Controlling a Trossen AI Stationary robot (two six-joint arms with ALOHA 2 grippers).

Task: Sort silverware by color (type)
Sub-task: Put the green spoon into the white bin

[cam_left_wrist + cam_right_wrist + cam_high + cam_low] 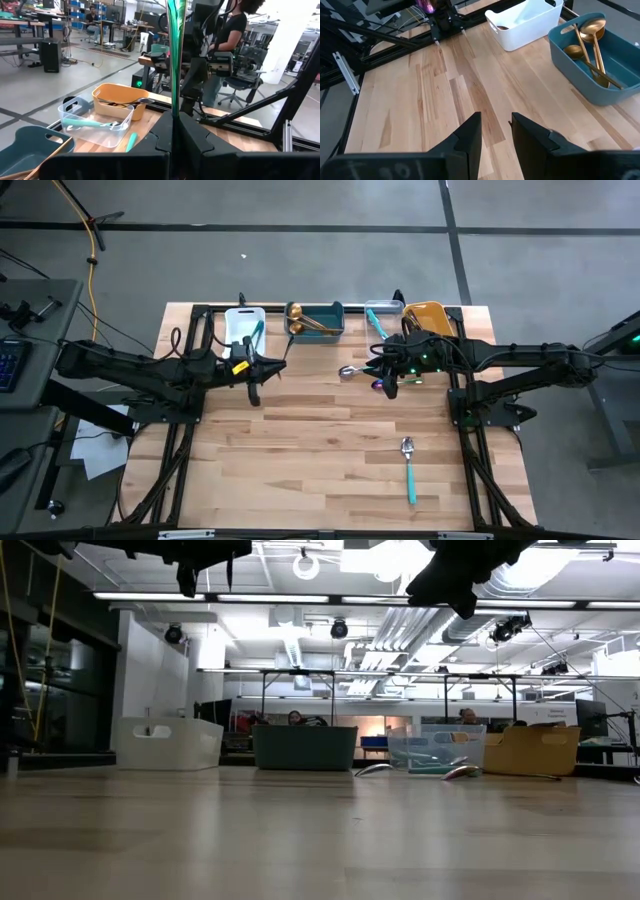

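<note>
While the left gripper (pixel 172 131) clenches a teal utensil (pixel 175 55) standing upright between its fingers, near the white bin (pixel 243 324), the right gripper (pixel 496 131) hangs spread and empty by the clear bin (pixel 381 313). One teal-handled spoon (pixel 409 467) lies alone on the tabletop (pixel 300 440), bowl toward the bins, handle toward the near edge.
</note>
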